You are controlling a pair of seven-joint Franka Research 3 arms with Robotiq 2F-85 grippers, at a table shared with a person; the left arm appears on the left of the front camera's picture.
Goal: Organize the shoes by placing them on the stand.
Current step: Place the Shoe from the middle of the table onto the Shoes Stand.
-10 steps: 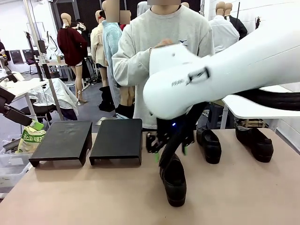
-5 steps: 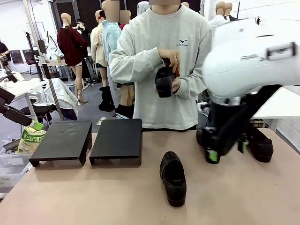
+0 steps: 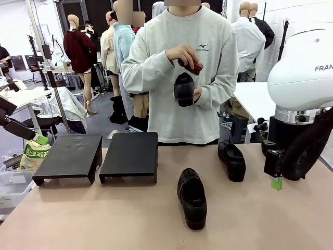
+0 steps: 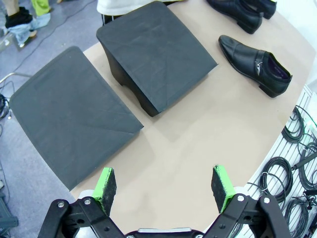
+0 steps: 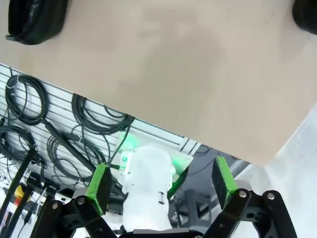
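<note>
One black shoe [image 3: 192, 197] lies on the table's middle, heel toward me. A second shoe [image 3: 232, 160] sits behind it to the right. The person across the table holds a third shoe [image 3: 184, 88] at chest height in one hand. The stand's two black units [image 3: 70, 156] [image 3: 130, 154] sit side by side at the left with bare tops. My right gripper [image 3: 276, 179] hangs over the table's right end, open [image 5: 162, 183] and holding nothing. My left gripper [image 4: 163, 186] is open high above the stand [image 4: 72, 116] [image 4: 156, 54] and a shoe [image 4: 255, 59].
In the right wrist view the table edge [image 5: 188, 74] runs across, with a shoe [image 5: 34, 17] at the top left and another dark shoe [image 5: 307, 12] at the top right. Below are coiled cables [image 5: 29, 106] and a white robot base [image 5: 148, 188].
My right arm has swung from over the middle shoe to the table's right end, open all along. The person's held shoe has come into view and risen slightly.
</note>
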